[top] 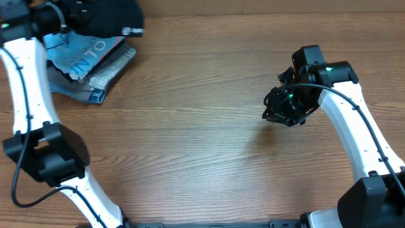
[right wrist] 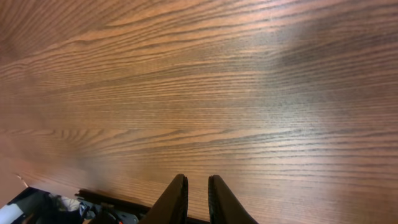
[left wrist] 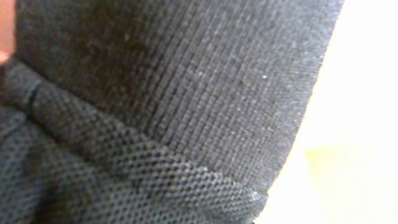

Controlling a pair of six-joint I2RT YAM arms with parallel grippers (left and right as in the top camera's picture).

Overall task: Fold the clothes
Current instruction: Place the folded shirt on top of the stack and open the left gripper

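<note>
Black knit of the shirt point(left wrist: 155, 93) fills most of the left wrist view, with a ridge of coarser mesh crossing the lower half, so none of that arm's fingers can be seen. In the overhead view the left gripper point(top: 87, 5) sits at the far left corner of the table point(top: 202, 145), buried in the same dark bunch. It is closed, and it seems to have the shirt pinched, though the pinch itself is hidden.

That places the shirt at the far left edge, over the top of a pile: a blue shirt point(top: 82, 57) with white lettering, and a grey garment point(top: 114, 68) beside it. The black cloth is bunched, so its long axis cannot be read.

The right gripper point(right wrist: 197, 180) hangs over bare wood on the right side. Its fingers are almost together and nothing is between them. From that gripper the shirt lies well apart, to the left and toward the far edge, so the left arm is much the nearer.

Only open table lies between the two arms, with no obstacle on it. The risk is probably the pile: carrying the shirt toward the middle could drag the blue shirt along.
</note>
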